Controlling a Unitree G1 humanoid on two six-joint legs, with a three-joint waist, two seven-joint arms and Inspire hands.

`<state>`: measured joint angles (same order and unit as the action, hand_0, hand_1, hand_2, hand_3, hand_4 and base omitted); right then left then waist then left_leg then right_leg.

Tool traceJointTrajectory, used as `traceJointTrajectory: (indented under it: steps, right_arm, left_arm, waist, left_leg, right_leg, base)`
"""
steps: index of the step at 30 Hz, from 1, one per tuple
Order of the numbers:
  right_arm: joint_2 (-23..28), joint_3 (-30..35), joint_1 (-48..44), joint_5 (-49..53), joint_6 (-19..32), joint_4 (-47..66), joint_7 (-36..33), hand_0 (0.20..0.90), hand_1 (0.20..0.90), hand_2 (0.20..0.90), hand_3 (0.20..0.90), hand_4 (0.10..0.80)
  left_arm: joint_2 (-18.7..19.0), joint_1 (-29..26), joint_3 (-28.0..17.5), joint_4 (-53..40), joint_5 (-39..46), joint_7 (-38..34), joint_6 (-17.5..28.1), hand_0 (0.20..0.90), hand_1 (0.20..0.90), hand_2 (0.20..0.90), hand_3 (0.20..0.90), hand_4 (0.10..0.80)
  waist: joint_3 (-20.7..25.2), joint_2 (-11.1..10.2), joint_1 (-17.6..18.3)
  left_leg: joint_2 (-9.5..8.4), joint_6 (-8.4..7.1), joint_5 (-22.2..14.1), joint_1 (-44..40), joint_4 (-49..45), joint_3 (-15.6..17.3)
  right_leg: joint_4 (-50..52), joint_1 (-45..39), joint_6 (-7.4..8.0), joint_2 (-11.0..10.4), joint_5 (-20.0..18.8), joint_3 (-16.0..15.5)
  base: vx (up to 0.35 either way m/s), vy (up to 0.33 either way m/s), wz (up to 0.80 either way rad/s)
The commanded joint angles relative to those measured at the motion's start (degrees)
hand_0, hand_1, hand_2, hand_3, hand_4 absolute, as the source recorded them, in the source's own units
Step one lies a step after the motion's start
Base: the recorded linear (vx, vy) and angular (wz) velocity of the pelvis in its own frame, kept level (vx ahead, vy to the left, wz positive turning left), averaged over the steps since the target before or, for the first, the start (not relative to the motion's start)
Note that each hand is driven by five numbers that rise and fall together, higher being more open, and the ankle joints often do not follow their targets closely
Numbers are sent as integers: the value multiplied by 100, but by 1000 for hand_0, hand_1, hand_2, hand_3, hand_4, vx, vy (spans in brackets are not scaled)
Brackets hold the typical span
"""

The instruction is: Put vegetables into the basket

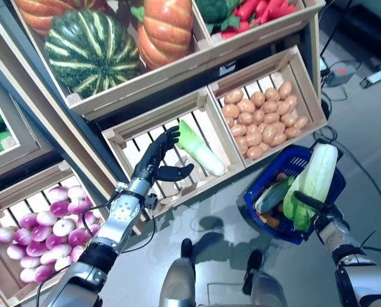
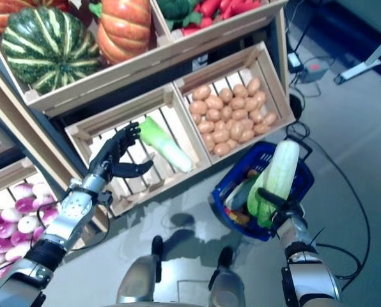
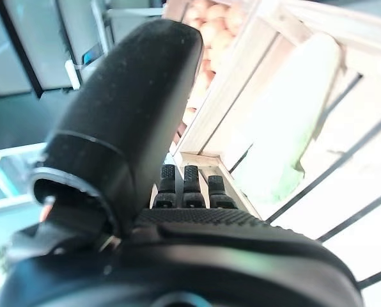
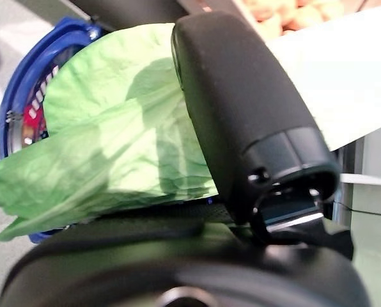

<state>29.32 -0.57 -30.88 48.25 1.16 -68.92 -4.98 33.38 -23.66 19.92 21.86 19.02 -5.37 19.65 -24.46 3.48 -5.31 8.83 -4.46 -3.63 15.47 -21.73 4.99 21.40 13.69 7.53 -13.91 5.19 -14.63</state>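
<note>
My right hand (image 1: pixel 321 216) is shut on the leafy end of a long pale-green Chinese cabbage (image 1: pixel 316 181), its thumb (image 4: pixel 241 102) curled over the leaves. It holds the cabbage tilted over the blue basket (image 1: pixel 266 177) on the floor. A cucumber (image 1: pixel 273 195) and other vegetables lie in that basket. A second Chinese cabbage (image 1: pixel 200 148) lies in the middle slatted crate (image 1: pixel 153 121). My left hand (image 1: pixel 156 162) hovers open inside this crate, just left of the cabbage (image 3: pixel 293 121), not touching it.
A crate of potatoes (image 1: pixel 261 121) stands right of the middle crate. Purple-white turnips (image 1: pixel 50 224) fill the lower left crate. Pumpkins (image 1: pixel 94 48) and red peppers (image 1: pixel 261 9) sit on the upper shelf. Grey floor lies around the basket.
</note>
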Motion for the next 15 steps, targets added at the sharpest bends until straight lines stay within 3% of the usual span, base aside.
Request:
traceJointTrajectory:
  steps: [1,9,10,11,15]
  right_arm:
    - [523,-32,-278,367,521,144,199,300,300,300,300,400]
    - [806,26,-808,604,535,26,19,324,324,324,324,416]
    - [823,49,-847,608,543,-9,-54,851,851,851,851,767]
    - [903,77,-952,715,516,-52,-153,900,900,900,900,800]
    - [1028,148,-1156,1053,505,-54,-114,900,900,900,900,800]
  left_arm:
    - [334,-660,-401,-403,-203,-489,732,900,900,900,900,800]
    - [531,-1096,-447,-425,-172,-753,823,900,900,900,900,800]
    - [535,-1122,-446,-426,-221,-807,843,900,900,900,900,800]
    - [570,-1174,-440,-435,-365,-934,887,900,900,900,900,800]
    - [798,-1353,-345,-411,-844,-1310,978,900,900,900,900,800]
  waist:
    - [3,-149,63]
    - [-268,-41,107]
    - [-290,-26,111]
    - [-315,3,121]
    - [-334,58,154]
  left_leg:
    - [214,-196,-620,781,-1371,-159]
    - [115,-93,-1085,1561,-2318,-244]
    - [111,-89,-1116,1616,-2380,-252]
    - [112,-93,-1175,1743,-2515,-268]
    - [103,-101,-1313,2018,-2787,-302]
  right_leg:
    - [1702,383,-287,-477,686,217]
    - [2947,1526,-243,-827,1041,481]
    - [3019,1608,-245,-839,1060,501]
    - [3154,1784,-243,-865,1093,557]
    - [3439,2158,-256,-887,1191,689]
  base:
    - [-77,66,11]
    - [-59,54,7]
    - [-46,46,2]
    - [-50,39,2]
    - [-46,40,5]
